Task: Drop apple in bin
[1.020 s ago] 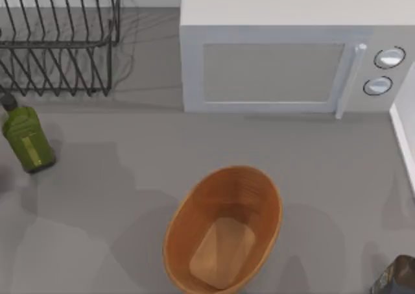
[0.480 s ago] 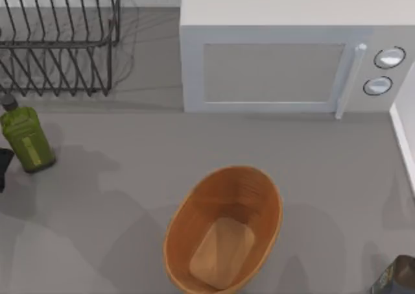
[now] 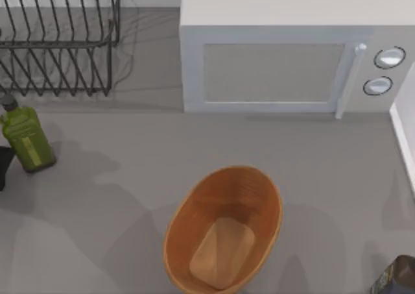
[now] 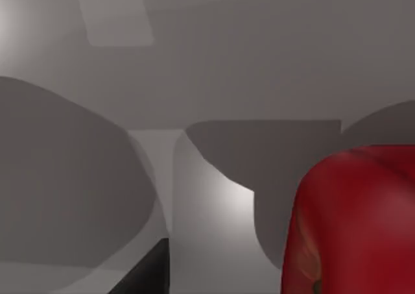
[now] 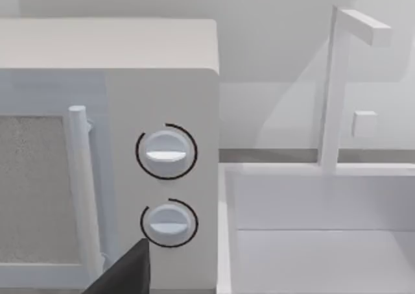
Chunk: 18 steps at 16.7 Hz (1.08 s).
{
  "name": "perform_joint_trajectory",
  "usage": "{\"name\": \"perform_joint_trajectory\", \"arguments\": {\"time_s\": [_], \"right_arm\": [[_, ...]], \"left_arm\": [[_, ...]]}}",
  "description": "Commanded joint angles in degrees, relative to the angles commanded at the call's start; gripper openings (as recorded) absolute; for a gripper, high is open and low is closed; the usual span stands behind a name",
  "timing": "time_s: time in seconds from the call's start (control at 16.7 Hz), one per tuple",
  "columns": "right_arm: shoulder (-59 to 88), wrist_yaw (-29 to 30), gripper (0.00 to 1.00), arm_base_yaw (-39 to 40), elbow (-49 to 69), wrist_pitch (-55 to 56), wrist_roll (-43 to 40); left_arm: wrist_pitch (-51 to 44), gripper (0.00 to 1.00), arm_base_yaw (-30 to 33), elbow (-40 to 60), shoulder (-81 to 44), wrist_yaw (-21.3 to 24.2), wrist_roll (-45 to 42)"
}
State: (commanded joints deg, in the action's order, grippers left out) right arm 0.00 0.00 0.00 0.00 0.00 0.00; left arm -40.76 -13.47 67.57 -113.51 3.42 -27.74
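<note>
Top view: bin sitting empty mid-table. Left claw entering at the left edge, its opening impossible to judge. Left wrist view: apple looming close. Drop remaining undone.

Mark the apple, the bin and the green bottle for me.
apple [image 4: 353,222]: left wrist view, on its red skin, close to the camera.
bin [image 3: 194,206]: top view, on the ribbed inner wall at its left side.
green bottle [image 3: 27,141]: top view, on the bottle's body at the table's left edge.

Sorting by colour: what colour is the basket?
Orange-brown wood, paler flat bottom; the basket shows best in the top view.
</note>
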Motion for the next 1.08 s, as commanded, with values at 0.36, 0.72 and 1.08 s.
{"name": "perform_joint_trajectory", "arguments": {"time_s": [0.36,0.72,1.08], "right_arm": [[0.0,0.0,1.0,0.0,0.0,0.0,0.0],[0.0,0.0,1.0,0.0,0.0,0.0,0.0],[0.0,0.0,1.0,0.0,0.0,0.0,0.0]], "left_arm": [[0.0,0.55,0.0,0.0,0.0,0.0,0.0],[0.0,0.1,0.0,0.0,0.0,0.0,0.0],[0.0,0.0,0.0,0.0,0.0,0.0,0.0]]}}
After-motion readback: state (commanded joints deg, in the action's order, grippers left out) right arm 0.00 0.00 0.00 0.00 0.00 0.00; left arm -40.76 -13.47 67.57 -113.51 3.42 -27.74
